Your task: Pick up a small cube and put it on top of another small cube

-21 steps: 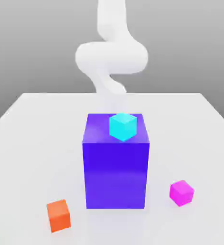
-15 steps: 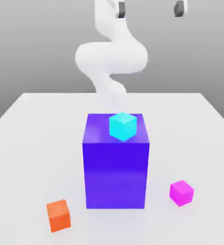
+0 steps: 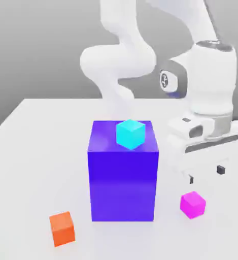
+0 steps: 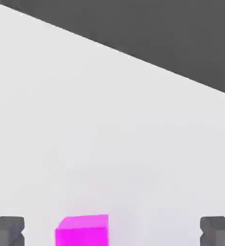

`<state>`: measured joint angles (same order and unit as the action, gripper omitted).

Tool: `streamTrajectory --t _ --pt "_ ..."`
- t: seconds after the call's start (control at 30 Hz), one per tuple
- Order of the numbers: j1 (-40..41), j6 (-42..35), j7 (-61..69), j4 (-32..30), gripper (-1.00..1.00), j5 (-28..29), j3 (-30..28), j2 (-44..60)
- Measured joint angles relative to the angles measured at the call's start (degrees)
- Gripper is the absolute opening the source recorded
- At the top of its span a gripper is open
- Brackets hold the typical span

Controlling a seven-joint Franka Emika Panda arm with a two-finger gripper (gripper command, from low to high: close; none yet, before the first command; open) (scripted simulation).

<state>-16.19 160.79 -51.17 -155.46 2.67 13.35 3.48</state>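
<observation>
Overhead: gripper (image 3: 206, 175), jaws wide apart (nothing between them);
Below: magenta cube (image 3: 193, 204) on the table (image 3: 44, 167);
Block top: cyan cube (image 3: 130, 134)

Top cube (image 3: 131, 134) on block (image 3: 123, 185), block between small cube (image 3: 193, 204) — and outer cube (image 3: 62, 229)

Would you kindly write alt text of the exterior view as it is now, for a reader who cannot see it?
An open gripper hangs above a magenta cube on a white table. Beside that cube stands a big purple-blue block with a cyan cube on top; an orange cube lies at the exterior view's left.
</observation>
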Motion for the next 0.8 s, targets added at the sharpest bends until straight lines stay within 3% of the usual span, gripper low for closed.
streamTrajectory --t 0.2,0.23,0.5,0.67,0.8 --pt "-5.21 9.35 -6.34 1.11 0.0 8.33 -6.41 12.56" --pt "-6.44 10.98 -6.96 1.52 -1.0 9.08 -7.8 14.57" --pt "-6.01 10.37 -6.86 1.34 -1.0 8.95 -7.3 13.78" --pt "-3.19 2.8 -1.84 -0.65 -1.0 2.32 -2.95 4.12" --pt "2.13 -2.7 5.16 4.99 -1.0 -0.96 -5.7 3.99"
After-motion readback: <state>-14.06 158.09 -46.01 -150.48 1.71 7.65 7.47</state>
